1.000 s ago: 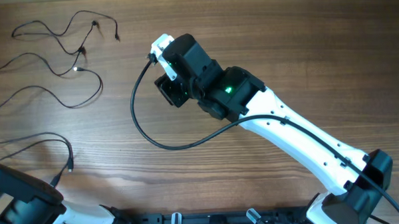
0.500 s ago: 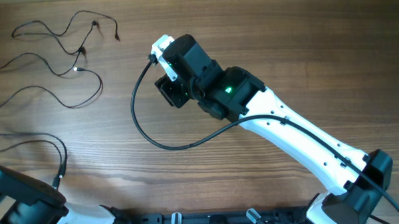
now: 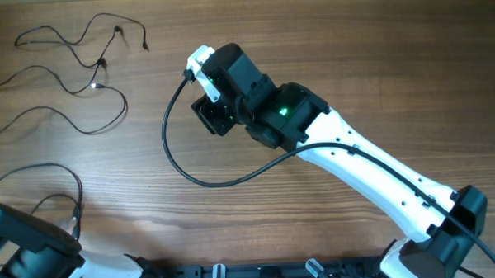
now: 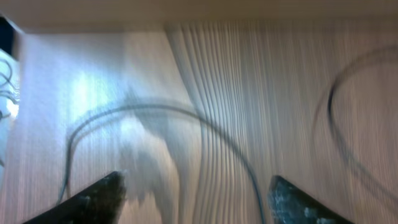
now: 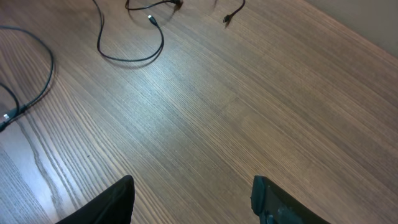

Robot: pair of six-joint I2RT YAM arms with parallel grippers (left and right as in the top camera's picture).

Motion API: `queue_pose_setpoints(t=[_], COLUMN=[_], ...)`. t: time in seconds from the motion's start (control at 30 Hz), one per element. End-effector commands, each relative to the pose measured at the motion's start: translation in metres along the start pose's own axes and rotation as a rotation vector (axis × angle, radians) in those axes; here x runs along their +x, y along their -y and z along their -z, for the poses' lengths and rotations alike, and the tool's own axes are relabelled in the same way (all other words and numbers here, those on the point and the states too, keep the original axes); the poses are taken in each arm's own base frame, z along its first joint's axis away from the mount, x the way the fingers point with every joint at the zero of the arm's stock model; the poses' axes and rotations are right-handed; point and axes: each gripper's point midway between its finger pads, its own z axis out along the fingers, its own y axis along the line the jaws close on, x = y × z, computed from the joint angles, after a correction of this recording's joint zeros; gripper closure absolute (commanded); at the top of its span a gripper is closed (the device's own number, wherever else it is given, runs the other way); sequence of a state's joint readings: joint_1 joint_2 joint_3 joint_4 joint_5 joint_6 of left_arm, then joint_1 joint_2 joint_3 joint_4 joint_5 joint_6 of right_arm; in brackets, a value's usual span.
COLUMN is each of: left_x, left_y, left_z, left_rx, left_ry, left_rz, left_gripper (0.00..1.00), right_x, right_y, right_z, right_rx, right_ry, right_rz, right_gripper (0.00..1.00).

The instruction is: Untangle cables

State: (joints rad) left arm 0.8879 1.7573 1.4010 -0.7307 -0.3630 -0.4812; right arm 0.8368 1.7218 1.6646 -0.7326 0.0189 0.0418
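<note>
The thin black cables lie in a loose tangle at the table's far left, with a silver-tipped plug in the middle. Another thin cable loops at the near left and ends by the left arm. In the blurred left wrist view this cable arcs between the open fingers of my left gripper, apart from both. My right gripper is open and empty above bare wood. Cable loops and a small plug lie far ahead of it. The right arm's head hangs over the table's middle.
The thick black cable attached to the right arm curves over the table left of the arm's head. The white right arm runs from the near right corner toward the middle. The wooden table fills all views.
The near-left cable loop has shifted and bunched toward the left arm. Its plug end has moved left and closer to the arm. The right arm has not moved.
</note>
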Motion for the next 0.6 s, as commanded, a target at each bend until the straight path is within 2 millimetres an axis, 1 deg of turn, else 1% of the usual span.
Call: queue_pose_setpoints(t=[0.0, 0.03, 0.07, 0.1, 0.13, 0.17, 0.2, 0.23, 0.27, 0.3, 0.37, 0.4, 0.43, 0.5, 0.53, 0.57], left_x=[0.068, 0.082, 0.085, 0.084, 0.077, 0.071, 0.062, 0.057, 0.056, 0.066, 0.091, 0.096, 0.100, 0.101, 0.100, 0.103], left_y=[0.015, 0.017, 0.020, 0.020, 0.020, 0.019, 0.014, 0.010, 0.009, 0.018, 0.043, 0.045, 0.039, 0.011, -0.016, -0.048], left_z=[-0.022, -0.026, -0.026, -0.026, -0.021, -0.013, 0.004, 0.014, 0.029, 0.054, 0.085, 0.091, 0.092, 0.084, 0.079, 0.077], left_rx=[0.033, 0.025, 0.026, 0.012, -0.003, -0.006, -0.008, -0.001, 0.027, 0.141, 0.346, 0.372, 0.334, 0.160, 0.010, -0.151], left_ry=[-0.195, -0.219, -0.213, -0.195, -0.162, -0.147, -0.130, -0.118, -0.118, -0.189, -0.341, -0.374, -0.406, -0.400, -0.368, -0.344], left_rz=[-0.086, -0.114, -0.126, -0.134, -0.140, -0.137, -0.082, -0.045, -0.005, 0.019, 0.026, 0.036, 0.111, 0.290, 0.436, 0.612], left_gripper=[0.27, 0.23, 0.19, 0.15, 0.07, 0.04, 0.02, 0.00, 0.00, 0.00, 0.00, 0.00, 0.00, 0.00, 0.00, 0.00], right_x=[-0.005, -0.005, -0.005, -0.005, -0.005, -0.005, -0.005, -0.005, -0.006, -0.008, -0.012, -0.013, -0.012, -0.010, -0.007, -0.005], right_y=[-0.003, -0.003, -0.003, -0.003, -0.003, -0.003, -0.003, -0.003, -0.003, -0.003, -0.004, -0.004, -0.004, -0.004, -0.004, -0.004], right_z=[0.009, 0.009, 0.009, 0.009, 0.009, 0.009, 0.009, 0.009, 0.009, 0.008, 0.008, 0.007, 0.006, 0.005, 0.004, 0.004], right_rx=[-0.019, -0.019, -0.019, -0.019, -0.019, -0.019, -0.019, -0.019, -0.019, -0.020, -0.021, -0.024, -0.023, -0.023, -0.023, -0.023], right_ry=[0.022, 0.022, 0.022, 0.022, 0.022, 0.022, 0.023, 0.025, 0.029, 0.037, 0.051, 0.055, 0.054, 0.042, 0.032, 0.022], right_rz=[-0.012, -0.012, -0.011, -0.012, -0.011, -0.011, -0.011, -0.011, -0.012, -0.013, -0.014, -0.013, -0.013, -0.014, -0.014, -0.015], right_gripper=[0.38, 0.36, 0.35, 0.34, 0.33, 0.32, 0.32, 0.32, 0.32, 0.32, 0.31, 0.29, 0.29, 0.29, 0.29, 0.29])
